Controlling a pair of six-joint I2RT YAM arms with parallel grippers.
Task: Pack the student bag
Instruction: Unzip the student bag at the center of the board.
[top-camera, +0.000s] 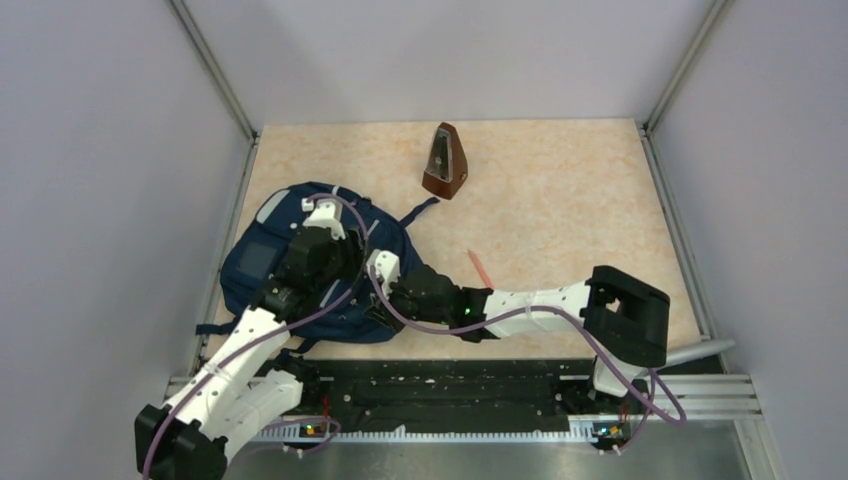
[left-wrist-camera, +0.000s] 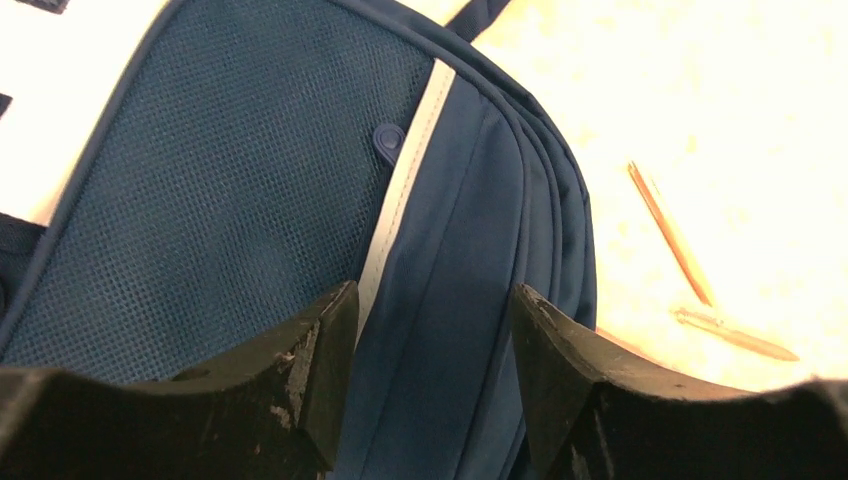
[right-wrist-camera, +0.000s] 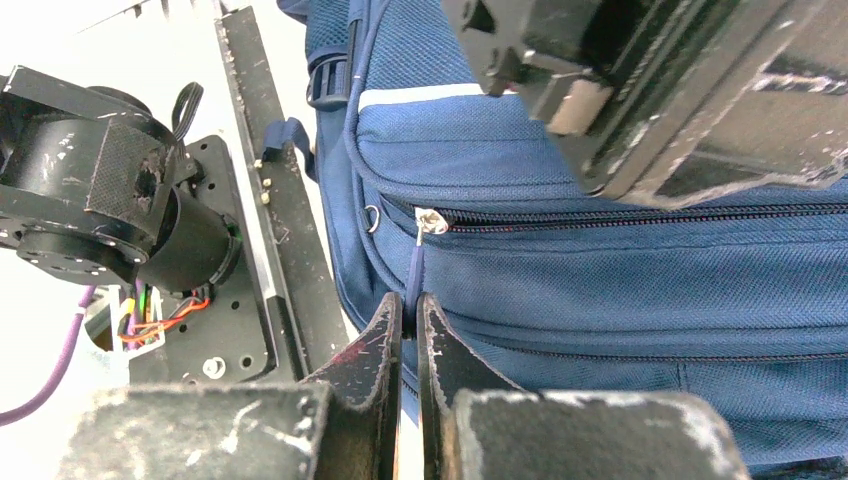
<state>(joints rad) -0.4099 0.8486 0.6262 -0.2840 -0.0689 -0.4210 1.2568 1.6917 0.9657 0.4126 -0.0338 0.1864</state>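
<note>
palm down, my left hand (left-wrist-camera: 432, 295) hangs spread over the student bag (left-wrist-camera: 200, 200); my right hand (right-wrist-camera: 412, 305) pinches its zipper pull (right-wrist-camera: 415, 265) at the near edge.

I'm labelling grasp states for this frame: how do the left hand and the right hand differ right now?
The left hand stands open with its fingers apart, while the right hand is shut. The left hand holds nothing and sits over the front panel of the student bag, while the right hand pinches the blue zip pull on the bag's side. Both are at the student bag.
</note>
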